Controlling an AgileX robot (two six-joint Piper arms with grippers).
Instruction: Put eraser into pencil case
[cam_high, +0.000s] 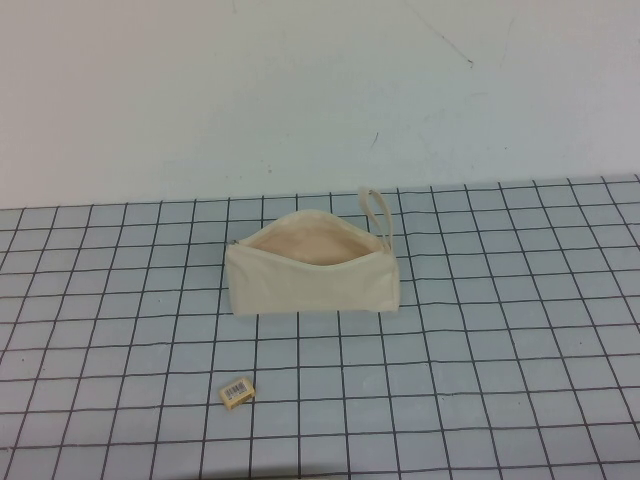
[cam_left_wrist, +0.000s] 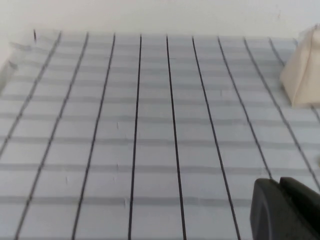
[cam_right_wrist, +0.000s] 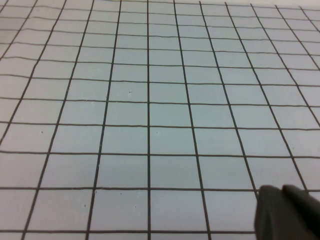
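Note:
The cream-white pencil case (cam_high: 312, 287) stands on the gridded mat in the middle of the high view. Its mouth is open upward and shows a peach lining, and a loop strap (cam_high: 378, 212) sits at its far right end. The tan eraser (cam_high: 237, 391), with a pale printed label, lies flat on the mat in front of the case and a little left of it. Neither arm shows in the high view. My left gripper (cam_left_wrist: 280, 183) is shut and empty high over the mat, with an end of the case (cam_left_wrist: 304, 70) to one side. My right gripper (cam_right_wrist: 282, 189) is shut and empty over bare mat.
The blue-grey mat with black grid lines (cam_high: 480, 330) covers the table up to a plain white wall (cam_high: 300, 90) behind it. Nothing else lies on the mat.

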